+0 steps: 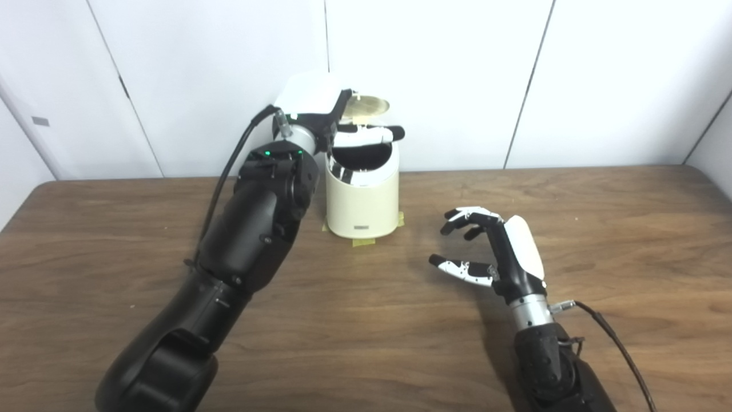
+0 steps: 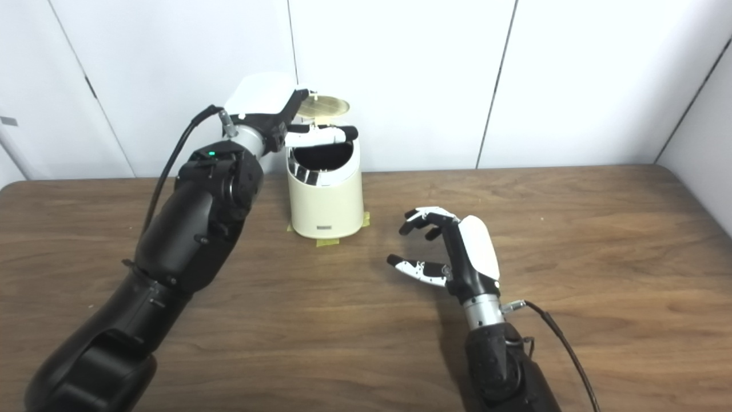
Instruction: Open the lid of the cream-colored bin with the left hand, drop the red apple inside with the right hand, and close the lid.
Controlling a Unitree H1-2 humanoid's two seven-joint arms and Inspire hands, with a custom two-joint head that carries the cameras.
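Left hand: my fingers rest across the bin rim; hand open.
Lid: up; a slip could slam it.
Right hand: spread, empty.
Apple: unseen.

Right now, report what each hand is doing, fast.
Left hand: at the raised lid of the bin; grip cannot be told.
Right hand: open, holding nothing, above the table.

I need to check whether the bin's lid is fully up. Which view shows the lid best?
The right eye view: the lid stands raised behind the bin, its round underside mostly clear of the left hand. The left eye view shows the same lid, more hidden behind that hand.
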